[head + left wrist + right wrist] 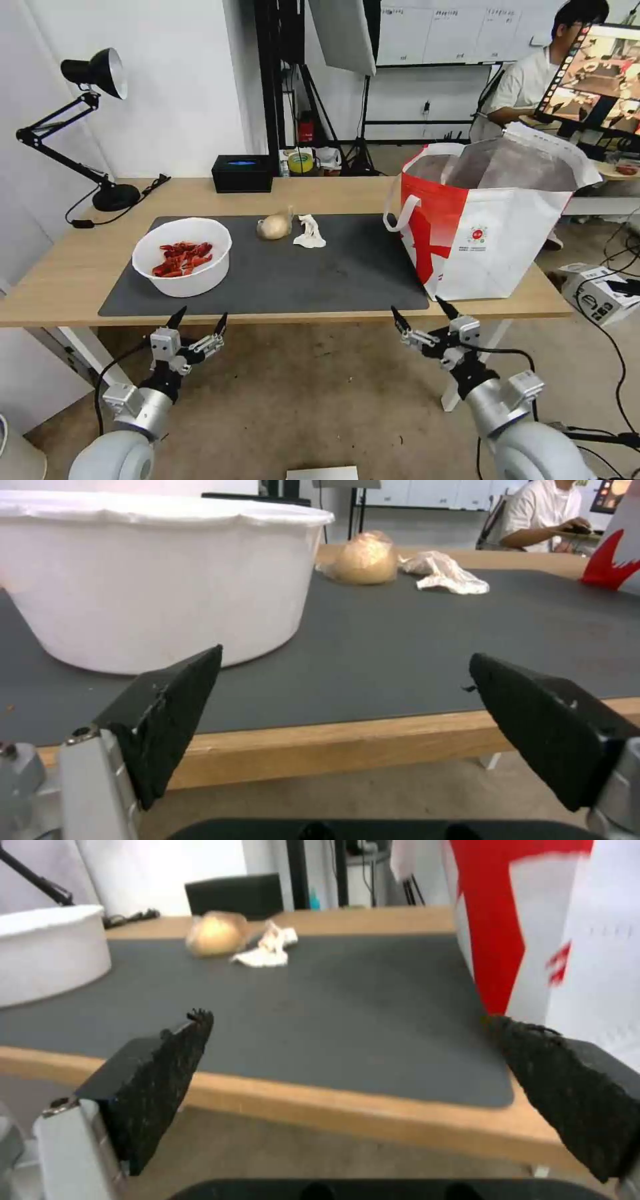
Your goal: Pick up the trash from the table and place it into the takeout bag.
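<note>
Both grippers, left and right, are held spread and empty just before the table's near edge. On the mat are set a bowl, a lump and a tissue. At the right end the bag stands open; bare mat lies between.

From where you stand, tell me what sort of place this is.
Probably a lab or studio set up for robot recordings, not a home. A softbox on a stand hangs behind the table, a whiteboard lines the back wall, and cables trail over the bare floor.
</note>
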